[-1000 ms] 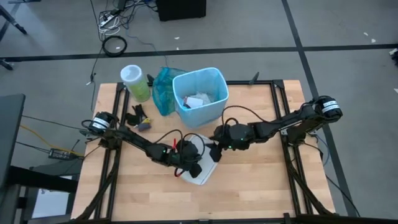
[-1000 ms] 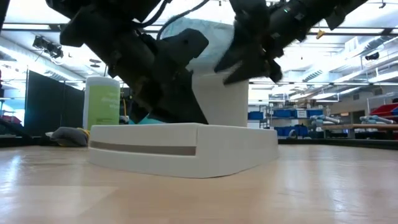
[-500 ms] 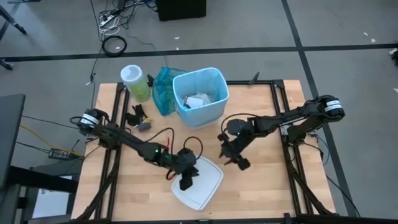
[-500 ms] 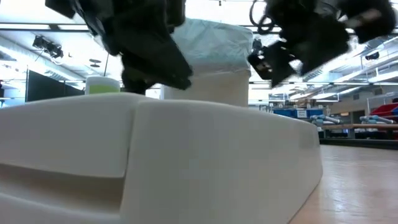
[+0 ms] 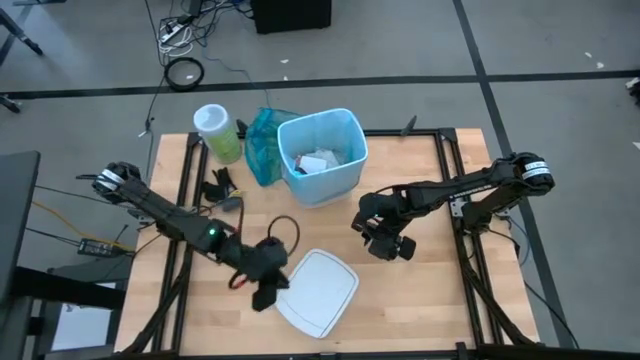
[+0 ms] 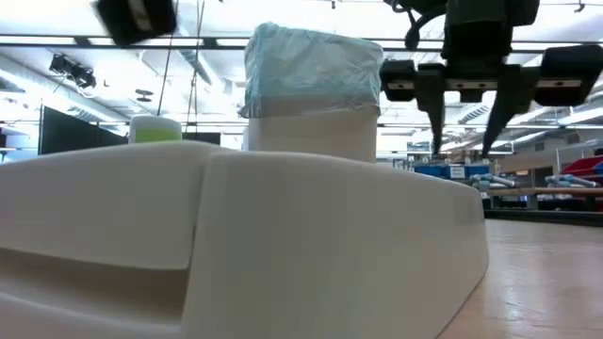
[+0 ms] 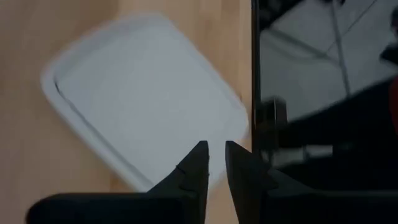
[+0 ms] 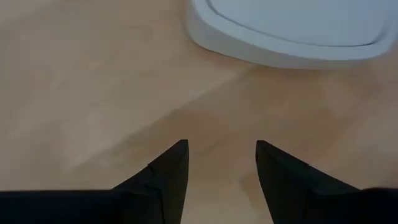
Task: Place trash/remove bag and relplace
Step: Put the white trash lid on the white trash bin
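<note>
Seen from above: a white bin (image 5: pixel 322 158) lined with the light-blue bag (image 5: pixel 345 125), standing at the far middle of the wooden table (image 5: pixel 420 300), with white and dark trash (image 5: pixel 318 162) inside. Beside it on the left, a teal-green plastic bag (image 5: pixel 262 145) and a pale green-lidded canister (image 5: pixel 217 132); nearer the left edge, a small dark object (image 5: pixel 222 188). Flat on the near middle of the table, a white bin lid (image 5: pixel 320 292). Left hand (image 5: pixel 264 296) just off the lid's left edge, empty; right hand (image 5: pixel 392 247) over bare wood, right of the lid and in front of the bin, also empty. From table height: lid (image 6: pixel 236 245) filling the foreground, bin (image 6: pixel 311 141) behind it with the bag (image 6: pixel 314 71) folded over its rim, canister top (image 6: pixel 155 130) at left, right hand (image 6: pixel 464 141) hanging above the table with fingers apart and pointing down. Left wrist: fingers (image 7: pixel 194 171) nearly together, only a thin slit between, nothing clamped, above the edge of the lid (image 7: pixel 143 112). Right wrist: fingers (image 8: pixel 168 171) clearly spread over bare wood, holding nothing, lid (image 8: pixel 292 31) lying beyond them.
</note>
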